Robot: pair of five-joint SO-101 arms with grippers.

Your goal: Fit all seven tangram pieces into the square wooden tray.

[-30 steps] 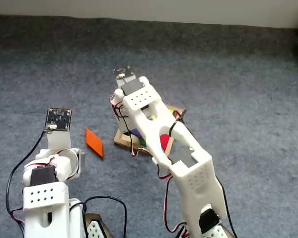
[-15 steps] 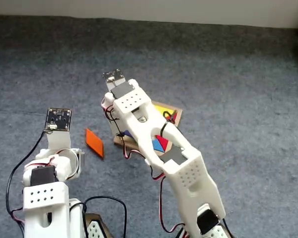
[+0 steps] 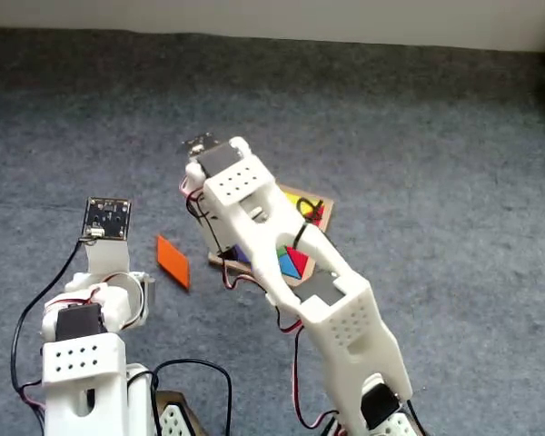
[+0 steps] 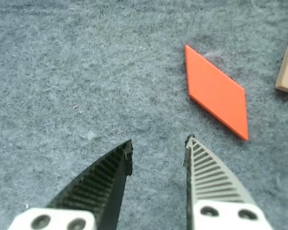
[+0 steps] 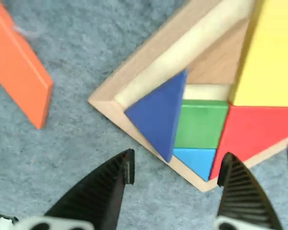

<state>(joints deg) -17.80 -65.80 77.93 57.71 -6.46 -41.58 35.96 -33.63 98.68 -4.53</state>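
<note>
You've got grey carpet (image 3: 436,136) under both arms, with a pale wall (image 3: 345,18) along the far edge. Your right arm (image 3: 282,245) hangs over the wooden tray (image 5: 153,57) and hides much of it from above. The tray holds blue (image 5: 158,115), green (image 5: 201,122), red (image 5: 254,124) and yellow (image 5: 273,52) pieces. 1 orange piece (image 4: 216,91) lies flat beside the tray, not touching it, just ahead of your left gripper (image 4: 158,146), which is spread and empty. The right gripper (image 5: 177,160) is spread too, over the tray's corner.

Soft, even light covers my surface (image 3: 454,136), dimming toward the high view's top. Faint shadows lie beneath my arms (image 3: 282,245); the orange piece (image 4: 216,91) is evenly lit.
</note>
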